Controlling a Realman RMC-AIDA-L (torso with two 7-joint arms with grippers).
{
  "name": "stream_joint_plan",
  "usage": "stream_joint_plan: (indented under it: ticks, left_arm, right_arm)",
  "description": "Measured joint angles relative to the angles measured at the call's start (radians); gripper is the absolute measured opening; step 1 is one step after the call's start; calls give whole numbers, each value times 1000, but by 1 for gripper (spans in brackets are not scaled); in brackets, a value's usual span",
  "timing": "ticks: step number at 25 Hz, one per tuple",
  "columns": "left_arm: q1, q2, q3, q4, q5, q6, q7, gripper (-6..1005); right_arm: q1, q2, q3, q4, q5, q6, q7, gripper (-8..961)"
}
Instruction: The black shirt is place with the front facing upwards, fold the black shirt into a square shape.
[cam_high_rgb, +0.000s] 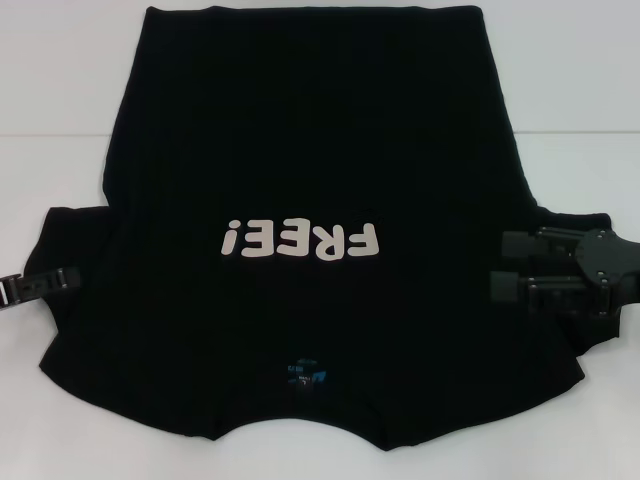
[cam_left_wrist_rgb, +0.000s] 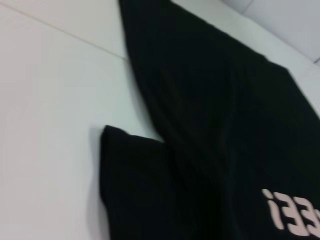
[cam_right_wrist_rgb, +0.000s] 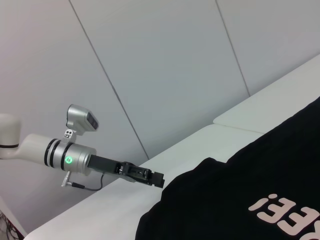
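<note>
The black shirt lies flat and front up on the white table, with its cream "FREE!" lettering in the middle and a small blue neck label at the near edge. My left gripper reaches in at a downward slant from the left, and its tip meets the edge of the left sleeve. The right wrist view shows that gripper at the shirt. My right gripper is open over the right sleeve. The left wrist view shows the shirt and sleeve.
White tabletop surrounds the shirt on the left, right and far sides, with a seam running across it. The shirt's near edge stops short of the front of the table. Grey wall panels stand beyond the table on the left.
</note>
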Motion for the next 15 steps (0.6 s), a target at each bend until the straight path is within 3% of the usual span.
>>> stream_joint_plan:
  ticks: [15]
  left_arm:
    - [-26, -1, 41, -10, 53, -41, -36, 767]
  right_arm:
    - [0, 0, 3, -6, 1, 0, 10, 910]
